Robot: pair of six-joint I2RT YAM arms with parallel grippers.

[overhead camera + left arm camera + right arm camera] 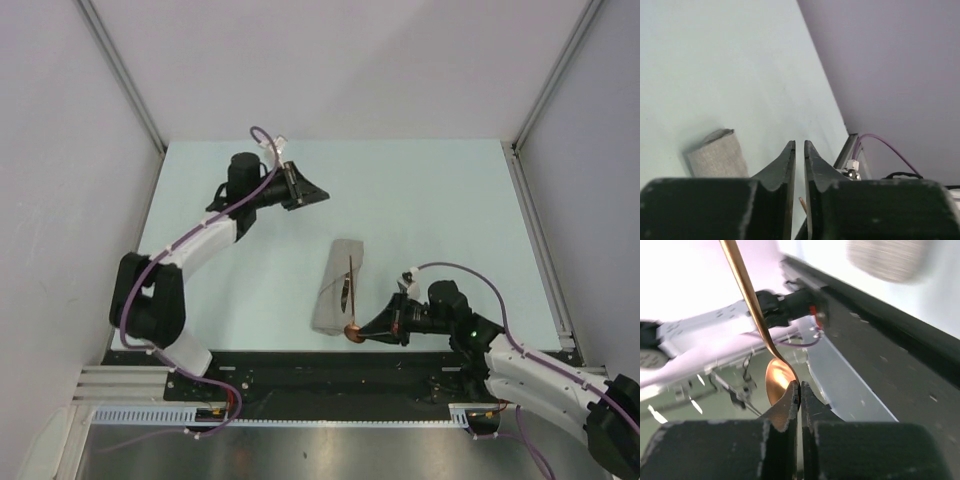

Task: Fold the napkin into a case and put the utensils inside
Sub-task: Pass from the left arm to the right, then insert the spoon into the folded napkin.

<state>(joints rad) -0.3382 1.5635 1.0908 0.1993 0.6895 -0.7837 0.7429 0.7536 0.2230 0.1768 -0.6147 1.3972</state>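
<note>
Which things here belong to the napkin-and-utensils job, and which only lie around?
Job in hand:
- napkin, folded
- spoon, held by the right gripper

Just there:
- purple cable
- metal rail at the table's edge
</note>
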